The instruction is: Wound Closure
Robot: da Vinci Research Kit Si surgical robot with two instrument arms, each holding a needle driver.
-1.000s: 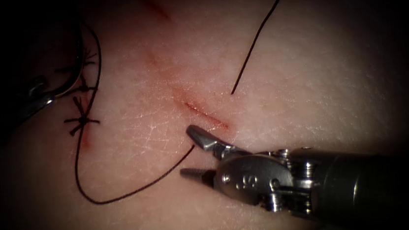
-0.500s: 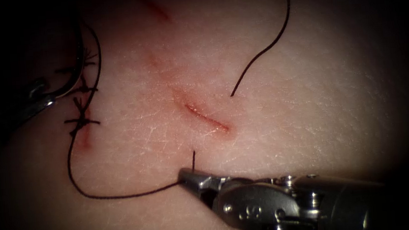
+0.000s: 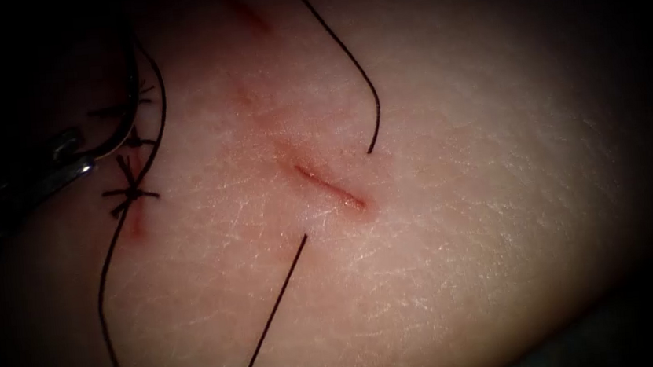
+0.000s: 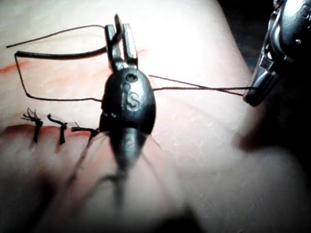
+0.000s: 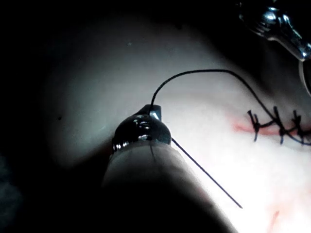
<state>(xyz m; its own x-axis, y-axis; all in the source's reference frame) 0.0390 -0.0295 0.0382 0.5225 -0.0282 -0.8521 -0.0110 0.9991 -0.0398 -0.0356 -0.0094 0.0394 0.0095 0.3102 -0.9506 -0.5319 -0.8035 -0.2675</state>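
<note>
- Broadly, the tissue (image 3: 464, 219) carries a short open cut (image 3: 331, 187), with knotted stitches (image 3: 130, 191) well to its left.
- Left tool (image 4: 120, 41): jaws pinched on the needle (image 4: 58, 55) near one end of its curve; the needle lies outside the tissue.
- Right tool (image 5: 151, 112): jaws pressed together on the thread (image 3: 271, 314), which runs taut from beside the cut.
- Risk, as I judge it: hard tension could tear the thread through the tissue edge or drag its free tail out.

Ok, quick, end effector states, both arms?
Left end effector: shut on the needle near one end, needle out of the tissue, left of the cut.
Right end effector: shut on the thread.
</note>
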